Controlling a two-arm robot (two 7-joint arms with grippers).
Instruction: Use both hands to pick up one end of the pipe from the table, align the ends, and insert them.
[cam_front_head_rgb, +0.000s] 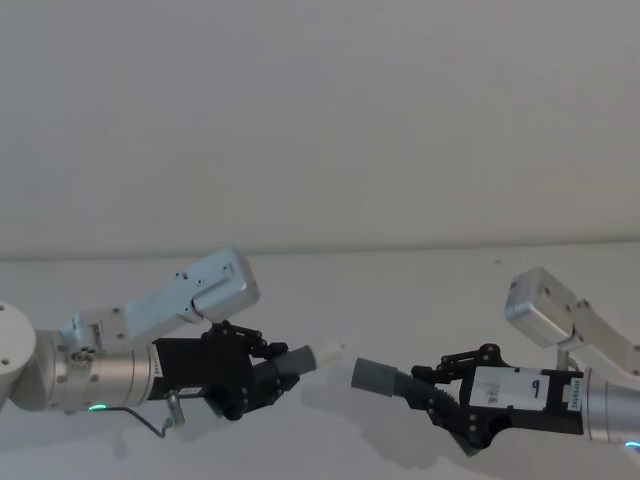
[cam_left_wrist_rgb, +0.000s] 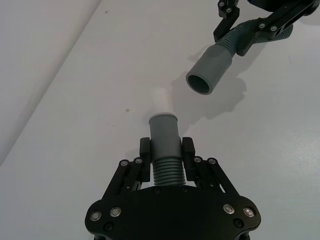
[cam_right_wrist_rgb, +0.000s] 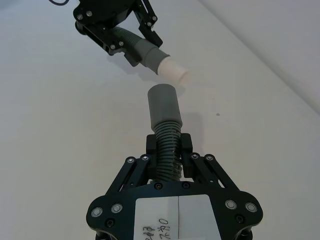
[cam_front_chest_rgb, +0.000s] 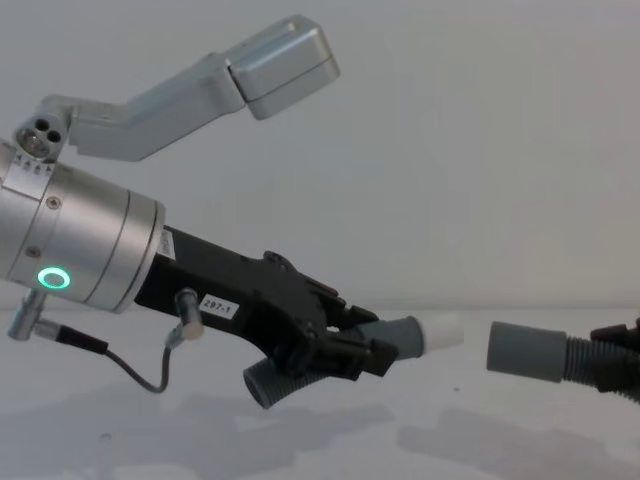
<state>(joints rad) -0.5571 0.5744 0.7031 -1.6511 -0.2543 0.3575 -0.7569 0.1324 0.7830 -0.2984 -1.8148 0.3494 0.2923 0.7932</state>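
Head view: the left gripper (cam_front_head_rgb: 272, 372) is clamped on one end of the pipe (cam_front_head_rgb: 297, 359), a grey cuff finished by a white tip. The right gripper (cam_front_head_rgb: 436, 392) is clamped on the other end, whose dark grey cuff (cam_front_head_rgb: 376, 378) points at the white tip across a small gap. Both are held above the table (cam_front_head_rgb: 400, 290).

Left wrist view: the left gripper (cam_left_wrist_rgb: 166, 152) grips ribbed hose just behind a smooth cuff (cam_left_wrist_rgb: 164, 133); the far cuff (cam_left_wrist_rgb: 209, 72) shows a round open mouth.

Right wrist view: the right gripper (cam_right_wrist_rgb: 169, 148) pinches ribbed hose under its smooth cuff (cam_right_wrist_rgb: 163, 104); the white tip (cam_right_wrist_rgb: 173, 71) lies just beyond, slightly off line.

Chest view: the white tip (cam_front_chest_rgb: 444, 331) and the grey cuff (cam_front_chest_rgb: 526, 351) face each other, apart, at nearly the same height.
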